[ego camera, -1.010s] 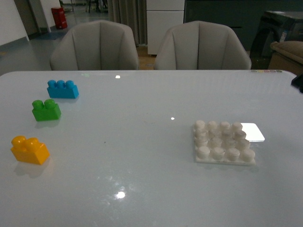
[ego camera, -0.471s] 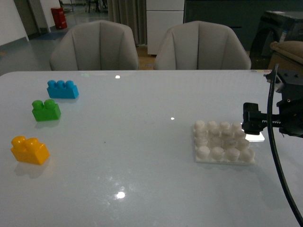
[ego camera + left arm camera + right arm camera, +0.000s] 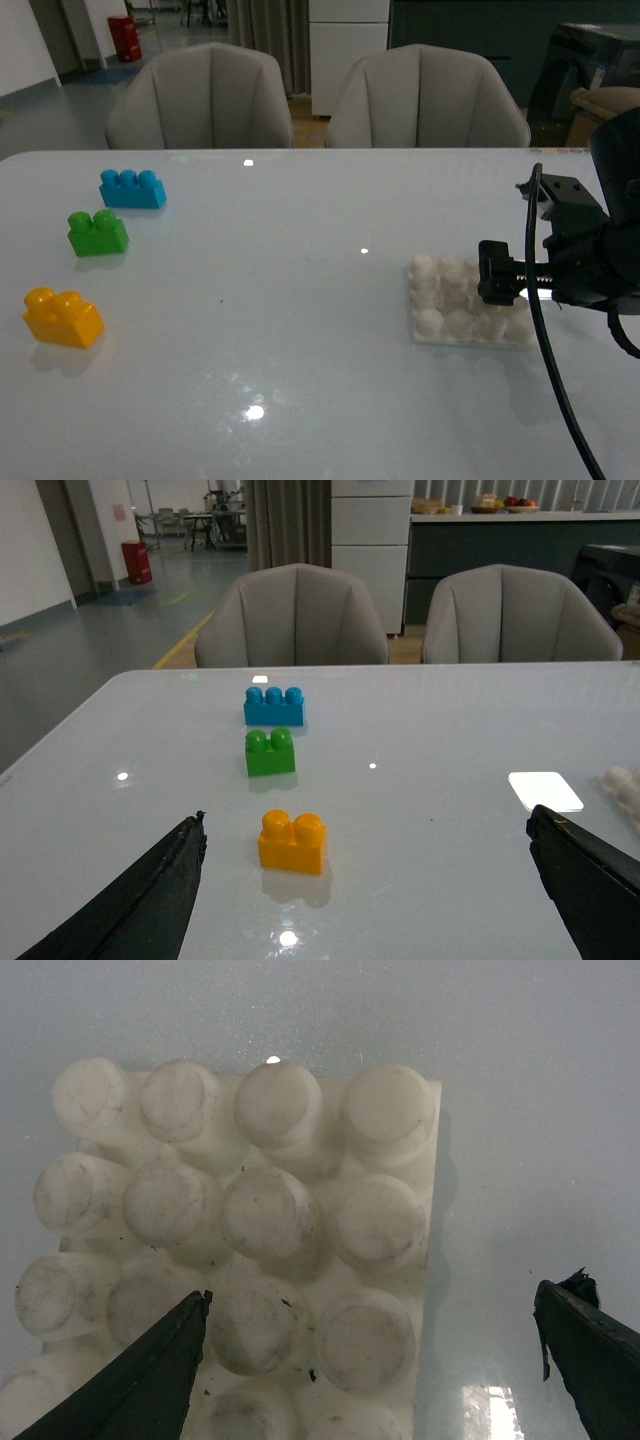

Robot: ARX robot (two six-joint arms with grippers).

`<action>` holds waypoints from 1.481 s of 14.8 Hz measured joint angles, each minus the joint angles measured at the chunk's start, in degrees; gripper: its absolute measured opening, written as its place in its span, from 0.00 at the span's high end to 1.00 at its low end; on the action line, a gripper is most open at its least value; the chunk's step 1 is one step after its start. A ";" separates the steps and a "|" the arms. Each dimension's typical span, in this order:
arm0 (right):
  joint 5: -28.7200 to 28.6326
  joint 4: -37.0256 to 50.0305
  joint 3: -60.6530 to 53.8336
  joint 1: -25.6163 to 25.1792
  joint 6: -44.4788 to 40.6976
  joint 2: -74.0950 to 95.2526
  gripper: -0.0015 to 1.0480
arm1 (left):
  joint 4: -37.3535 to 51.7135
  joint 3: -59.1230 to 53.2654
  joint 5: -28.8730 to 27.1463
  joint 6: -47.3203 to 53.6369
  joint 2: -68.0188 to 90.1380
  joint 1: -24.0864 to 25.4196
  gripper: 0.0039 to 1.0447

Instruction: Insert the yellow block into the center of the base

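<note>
Looking across a glossy white table (image 3: 300, 380) toward two grey chairs (image 3: 200, 95) in a dim room. Near the left edge, the yellow block (image 3: 63, 316), behind it a green brick (image 3: 97, 232) and a blue brick (image 3: 132, 188). Well to the right, the base (image 3: 445, 300), with the right gripper (image 3: 372, 1300) above it, fingers wide apart, empty. Likewise spread and empty, the left gripper (image 3: 365, 820).

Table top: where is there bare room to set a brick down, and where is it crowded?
Bare: the wide middle strip between the yellow block and the base, and the near edge. Crowded: the left side, with the green brick and blue brick, and the base under the right gripper.
</note>
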 joint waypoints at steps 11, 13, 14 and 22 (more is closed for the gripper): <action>-1.09 -1.53 4.46 2.43 2.38 4.33 0.06 | 0.00 0.00 0.02 0.00 0.00 0.00 0.06; -1.16 -1.25 4.90 3.69 2.51 4.63 0.06 | 0.00 0.00 0.00 0.00 0.00 0.00 0.06; -1.14 -1.20 5.29 4.44 2.60 5.01 0.06 | 0.00 0.00 0.00 0.00 0.00 0.00 0.06; -2.14 -0.72 9.07 12.28 4.02 7.52 0.06 | 0.00 0.00 0.00 0.00 0.00 0.00 0.06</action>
